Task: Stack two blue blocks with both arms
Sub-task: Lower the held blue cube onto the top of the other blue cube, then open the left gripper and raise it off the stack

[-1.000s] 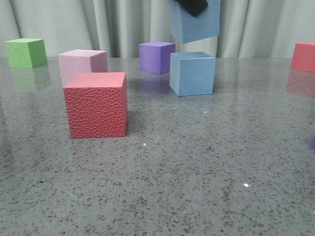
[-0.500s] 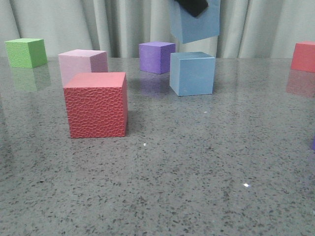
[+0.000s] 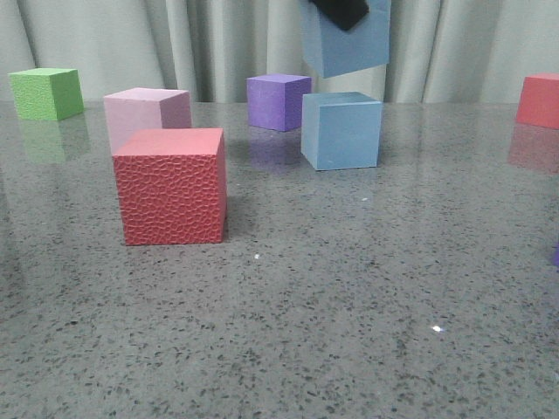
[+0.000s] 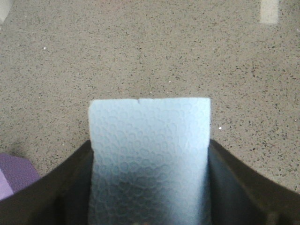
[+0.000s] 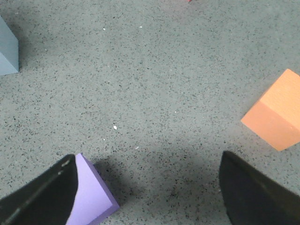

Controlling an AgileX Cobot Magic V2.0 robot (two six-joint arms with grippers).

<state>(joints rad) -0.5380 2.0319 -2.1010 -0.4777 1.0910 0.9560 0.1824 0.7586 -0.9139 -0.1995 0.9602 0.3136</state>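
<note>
In the front view one blue block hangs in the air at the top, held by my left gripper, of which only a black tip shows. The other blue block stands on the table right below it, with a small gap between the two. In the left wrist view the gripper is shut on the held blue block, with a black finger on each side. My right gripper is open and empty over bare table, and it is out of the front view.
On the table stand a textured red cube, a pink cube, a green cube, a purple cube and a red cube. In the right wrist view a lilac cube sits beside one finger and an orange cube lies farther off.
</note>
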